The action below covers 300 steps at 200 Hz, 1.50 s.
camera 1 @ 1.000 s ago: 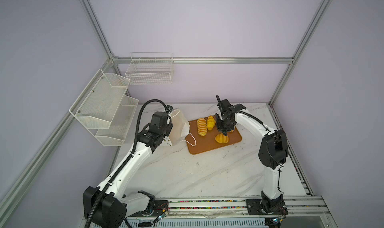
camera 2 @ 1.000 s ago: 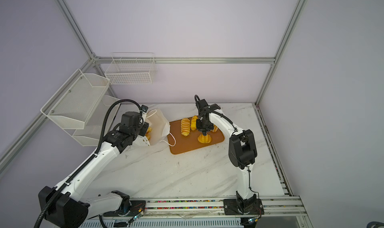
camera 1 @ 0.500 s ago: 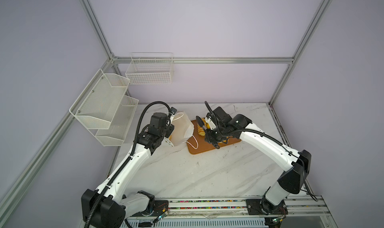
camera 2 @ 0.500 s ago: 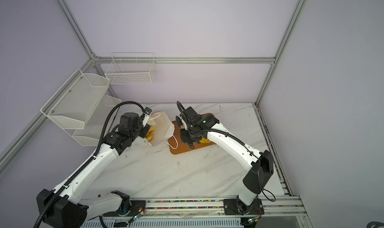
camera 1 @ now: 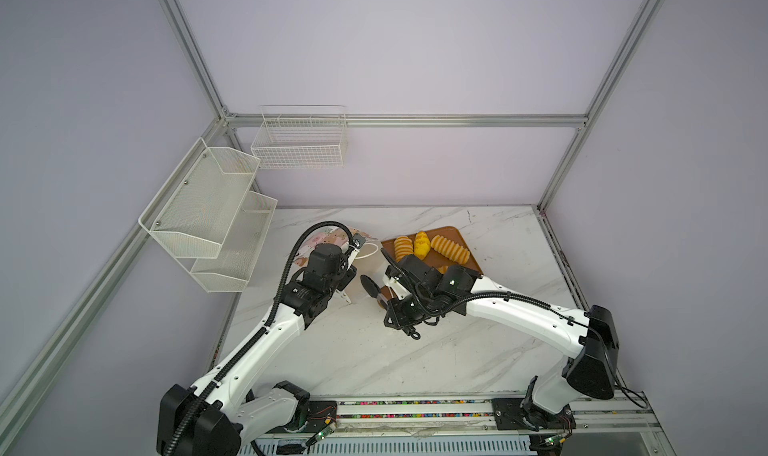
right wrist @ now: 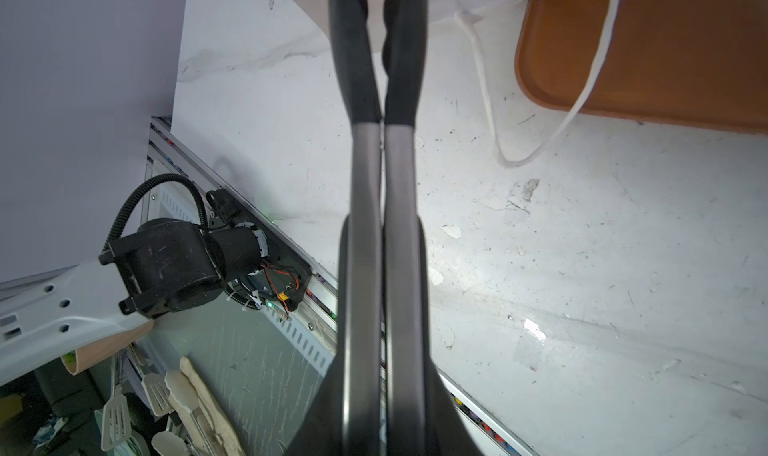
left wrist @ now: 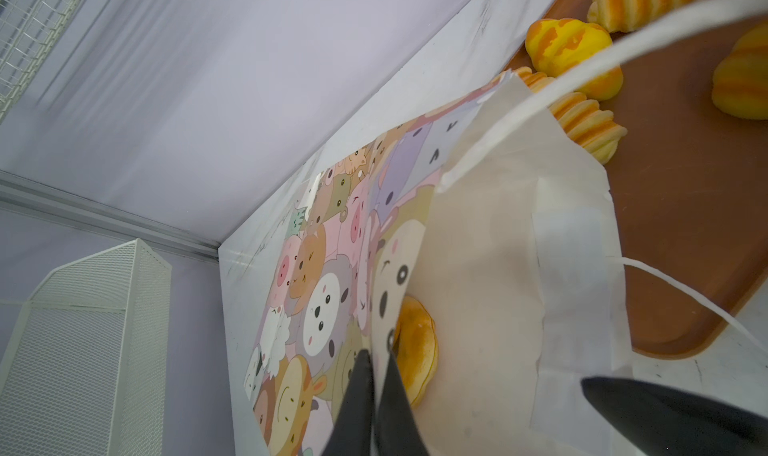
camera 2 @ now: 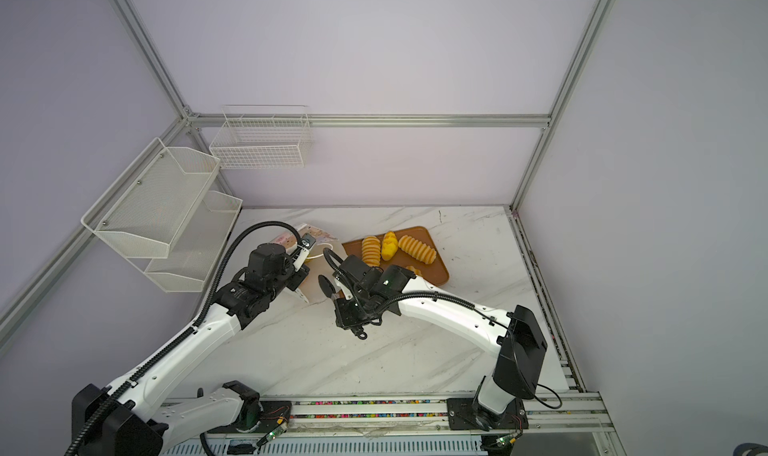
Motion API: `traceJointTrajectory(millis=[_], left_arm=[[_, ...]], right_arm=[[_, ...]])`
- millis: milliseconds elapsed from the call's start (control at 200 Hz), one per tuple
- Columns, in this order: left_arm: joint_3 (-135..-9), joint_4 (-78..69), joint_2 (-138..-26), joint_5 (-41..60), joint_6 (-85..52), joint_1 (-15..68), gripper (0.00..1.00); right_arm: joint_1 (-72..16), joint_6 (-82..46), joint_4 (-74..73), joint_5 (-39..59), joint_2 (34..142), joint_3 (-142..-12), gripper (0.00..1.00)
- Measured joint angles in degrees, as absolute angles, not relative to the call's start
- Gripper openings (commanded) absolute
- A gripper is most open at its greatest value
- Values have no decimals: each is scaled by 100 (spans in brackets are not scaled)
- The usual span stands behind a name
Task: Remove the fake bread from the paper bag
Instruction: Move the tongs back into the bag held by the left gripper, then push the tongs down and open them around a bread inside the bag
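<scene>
White marble tabletop, lilac walls, aluminium frame; wire basket and two-tier mesh shelf mounted on walls.
Brown tray at back of table, carrying fake bread: three ridged golden pieces in a row, another part hidden behind right arm. Paper bag, pastel cartoon-animal print, lying on its side just beside tray, mouth toward it; ring doughnut inside. Left gripper pinched on bag's upper edge. Right gripper clamped on black-tipped steel tongs, tips together at bag mouth.
</scene>
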State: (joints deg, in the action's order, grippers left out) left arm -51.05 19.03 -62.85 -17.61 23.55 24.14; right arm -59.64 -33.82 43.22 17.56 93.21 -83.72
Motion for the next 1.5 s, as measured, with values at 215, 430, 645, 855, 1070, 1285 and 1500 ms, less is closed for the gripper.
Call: traceJointTrajectory(millis=[215,430,645,855,1070,1285,1500], left_arm=[[-4438,1476,-5540,-1752,2355,2414,0],[-4241,1264,-5271,-1678,2198,2414,0],[-4239,1186,-5299,-1566,2010,2414,0],[-4224,1120,-5306,-1463,1922,2414,0],[-4178,1118,-5290,-1350,1900,2414,0],[-4178,1168,-5288,-1190,1903,2412,0],[-4178,1232,-5288,-1118,1903,2397,0]], right_arm=[[-5953,-3671,3369,1914,9843,-8357,1],[-5953,-4101,2467,2069,10195,-8221,10],[-5953,-4303,1981,2220,10586,-8226,27],[-5953,-4309,1817,2390,10967,-8239,38],[-5953,-4289,1737,2491,11118,-8392,47],[-5951,-4134,1747,2456,11128,-8569,51],[-5929,-3972,2008,2331,11297,-8860,56]])
